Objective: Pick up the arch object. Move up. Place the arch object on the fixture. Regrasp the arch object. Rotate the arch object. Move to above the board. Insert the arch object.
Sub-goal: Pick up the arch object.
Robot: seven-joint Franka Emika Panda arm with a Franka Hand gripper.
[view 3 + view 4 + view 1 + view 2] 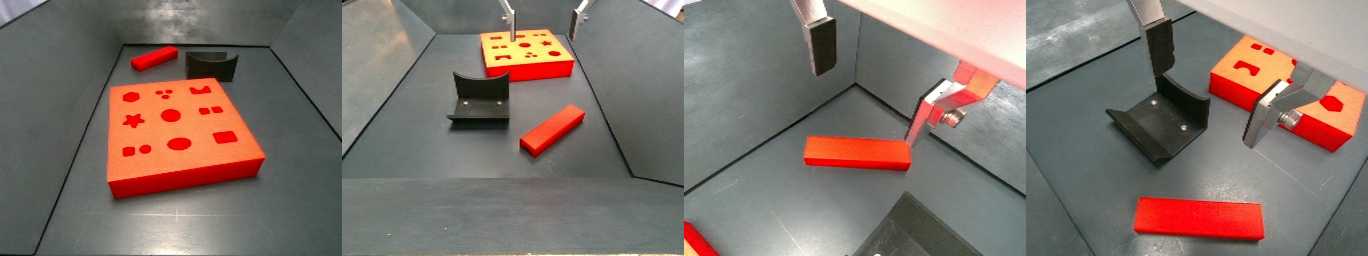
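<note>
Pincer [1207,98] jaws stand wide apart with nothing between them; I see its fingers [509,18] high up. Below it on the desk [422,130] lies the arch object [1200,217], flat and free, just beside the fixture [1160,122] without touching. In a side view it [154,57] lies beyond the board [181,135], near the fixture [213,64].
</note>
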